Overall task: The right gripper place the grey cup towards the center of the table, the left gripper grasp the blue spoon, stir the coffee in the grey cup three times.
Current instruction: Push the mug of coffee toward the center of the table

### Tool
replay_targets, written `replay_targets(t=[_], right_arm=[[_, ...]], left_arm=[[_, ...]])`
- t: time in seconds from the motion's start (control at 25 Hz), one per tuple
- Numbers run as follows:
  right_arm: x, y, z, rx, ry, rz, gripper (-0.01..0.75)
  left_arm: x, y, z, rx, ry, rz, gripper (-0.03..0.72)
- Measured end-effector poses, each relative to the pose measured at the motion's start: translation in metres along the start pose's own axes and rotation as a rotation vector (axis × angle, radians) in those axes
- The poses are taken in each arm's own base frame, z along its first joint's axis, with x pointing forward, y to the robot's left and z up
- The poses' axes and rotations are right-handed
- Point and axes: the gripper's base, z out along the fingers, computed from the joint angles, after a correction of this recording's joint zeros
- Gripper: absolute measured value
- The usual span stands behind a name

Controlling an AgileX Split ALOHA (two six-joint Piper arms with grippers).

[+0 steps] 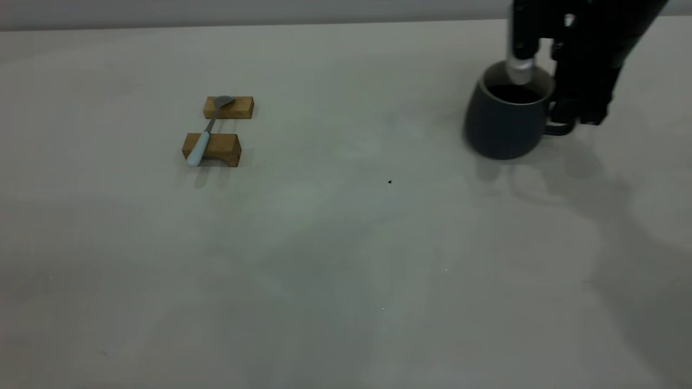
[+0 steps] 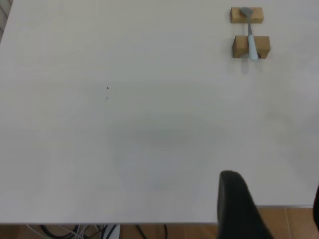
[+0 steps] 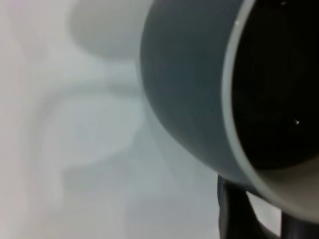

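Note:
The grey cup (image 1: pixel 505 119) is held just above the far right of the table (image 1: pixel 346 243), with dark coffee (image 1: pixel 513 93) inside. My right gripper (image 1: pixel 578 114) reaches down beside it, shut on the cup's wall. The right wrist view is filled by the cup (image 3: pixel 184 94) and its dark coffee (image 3: pixel 279 84), with the right gripper (image 3: pixel 266 219) close under the rim. The blue spoon (image 1: pixel 205 132) lies across two wooden blocks at the left, bowl on the far one. In the left wrist view the spoon (image 2: pixel 250 37) is far off, and my left gripper (image 2: pixel 275 204) hangs open near the table's edge.
Two wooden blocks (image 1: pixel 228 107) (image 1: pixel 213 148) carry the spoon. A tiny dark speck (image 1: pixel 390 182) marks the table's middle. In the left wrist view the table's edge (image 2: pixel 149 222) shows, with cables and wooden floor beyond.

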Motion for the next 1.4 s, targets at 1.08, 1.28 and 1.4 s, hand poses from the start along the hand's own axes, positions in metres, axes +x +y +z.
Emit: replay_targets(t=[1.08, 1.28, 1.4], right_arm=[[-0.102, 0.042, -0.015, -0.09, -0.168, 0.148, 0.433], [-0.104, 0.027, -0.06, -0.107, -0.194, 0.312, 0.651], [-0.097, 0.018, -0.101, -0.159, -0.188, 0.474, 0.717]], left_arm=[[0.0, 0.0, 0.0, 0.0, 0.0, 0.0, 0.446], [0.0, 0.0, 0.0, 0.0, 0.0, 0.0, 0.446], [0.0, 0.0, 0.0, 0.0, 0.0, 0.0, 0.446]])
